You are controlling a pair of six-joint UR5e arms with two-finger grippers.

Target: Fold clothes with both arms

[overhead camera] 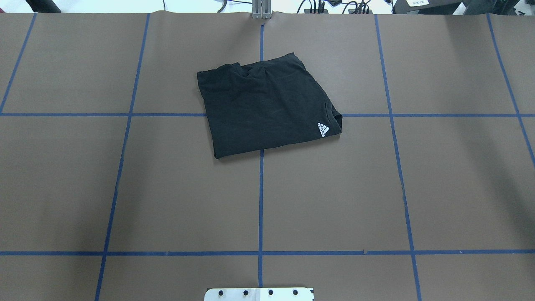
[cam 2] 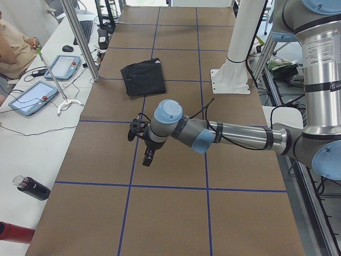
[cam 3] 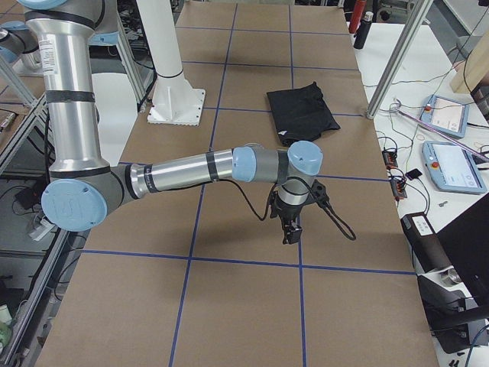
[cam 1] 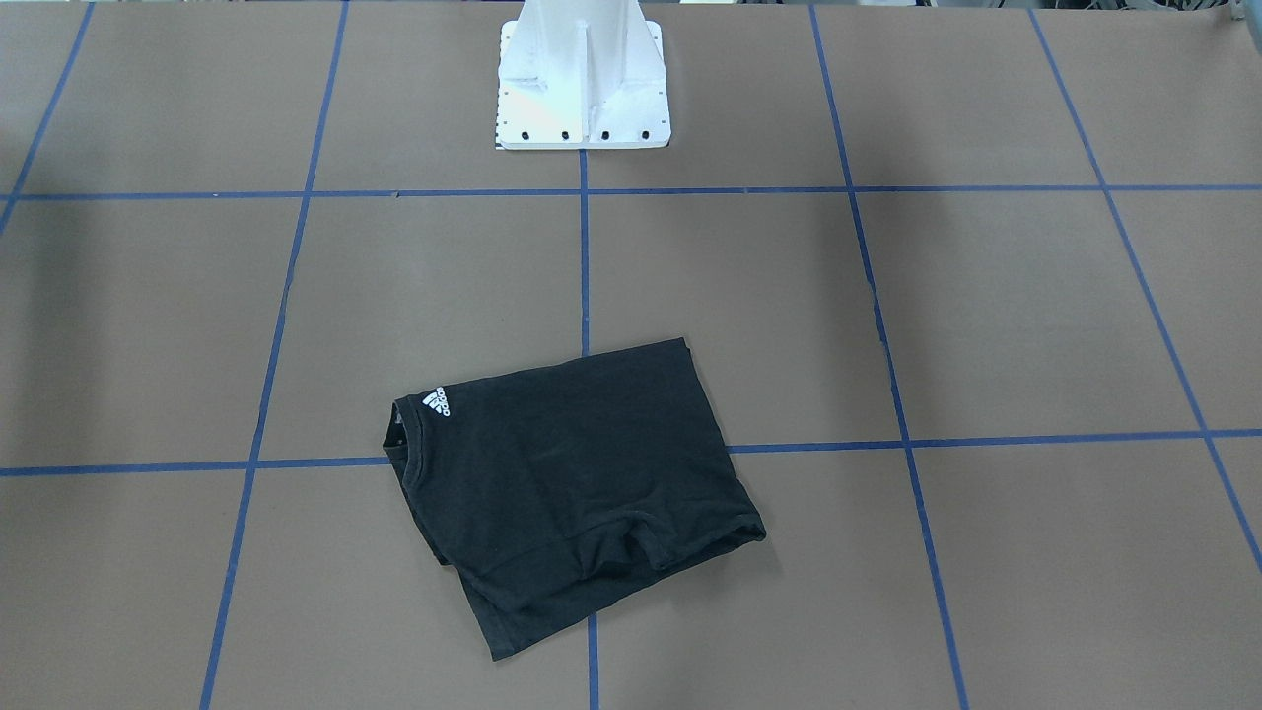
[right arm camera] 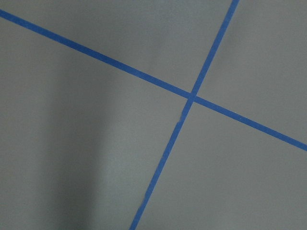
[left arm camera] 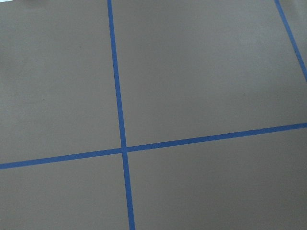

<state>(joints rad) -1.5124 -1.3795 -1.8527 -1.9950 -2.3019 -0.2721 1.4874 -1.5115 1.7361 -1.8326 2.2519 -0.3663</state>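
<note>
The black T-shirt (cam 1: 572, 483) lies folded into a compact rectangle on the brown table, its small white logo facing up by the collar; the front print is hidden. It also shows in the overhead view (overhead camera: 267, 108) and both side views (cam 2: 143, 77) (cam 3: 302, 113). The left arm reaches high over the table, with its gripper (cam 2: 148, 157) pointing down well away from the shirt. The right arm does the same, and its gripper (cam 3: 290, 233) is also far from the shirt. Both grippers show only in the side views, and they are open. The wrist views show only brown table and blue tape.
The white pedestal base (cam 1: 582, 79) stands at the robot's edge of the table. Blue tape lines grid the brown surface (overhead camera: 334, 188). An operators' bench beside the table holds tablets (cam 2: 32, 98), a dark bottle (cam 2: 32, 188) and cables. Metal posts (cam 3: 397, 57) stand along that edge.
</note>
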